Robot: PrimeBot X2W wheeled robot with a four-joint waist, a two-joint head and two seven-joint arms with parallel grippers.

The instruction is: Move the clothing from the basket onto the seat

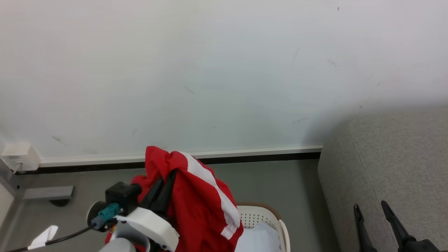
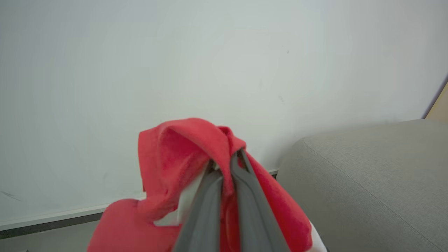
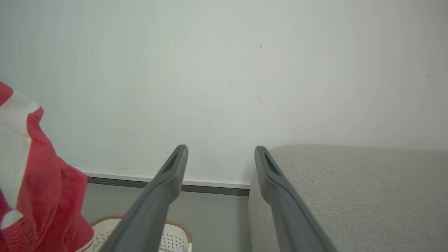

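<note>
My left gripper (image 1: 167,180) is raised at the lower left of the head view. Its two dark fingers (image 2: 204,210) are pressed together and point up, pinching a fold of the red jersey (image 1: 203,206). In the left wrist view they meet at the tips with cloth squeezed between them. Behind them sit my black wrist block (image 1: 120,195), its teal connector (image 1: 108,211) and my pale forearm (image 1: 150,225). My right gripper (image 1: 370,206) is low at the lower right, with its fingers spread apart, pointing up and holding nothing.
</note>
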